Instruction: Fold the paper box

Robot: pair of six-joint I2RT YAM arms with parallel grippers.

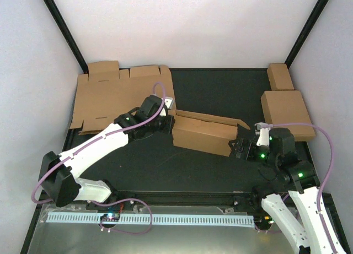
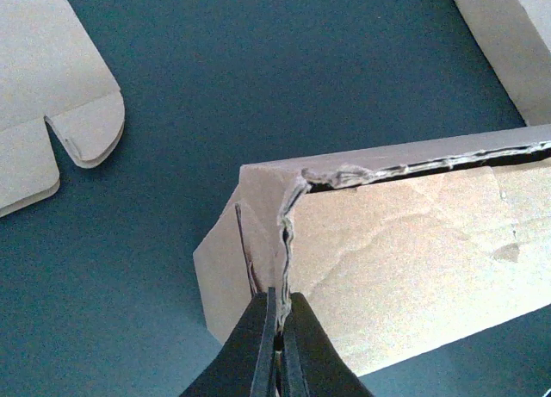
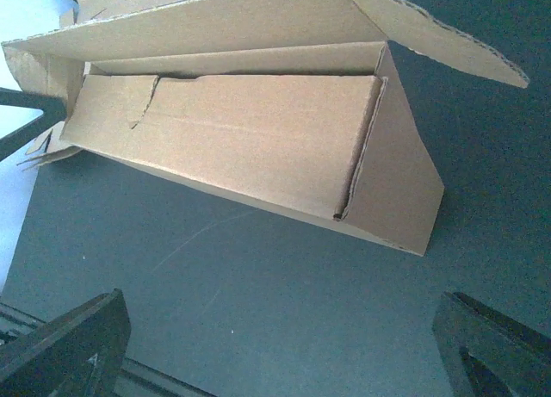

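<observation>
Half-formed paper box (image 1: 204, 134) lies mid worktop (image 1: 165, 168), long axis left–right. At left end, left tool (image 2: 277, 319) pinched tight on box wall edge. At right end, right tool (image 1: 238, 148) spread wide, holding nothing — box just ahead of it.

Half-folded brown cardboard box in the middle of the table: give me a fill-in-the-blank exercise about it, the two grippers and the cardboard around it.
1. The left gripper is ____ on a raised edge of the half-folded brown cardboard box.
2. The right gripper holds nothing, and its fingers stand wide ____ near the box's other end.
3. In the top view, the flat brown cardboard sheet lies at the far ____ corner of the black table.

Missing words: shut; open; left
</observation>
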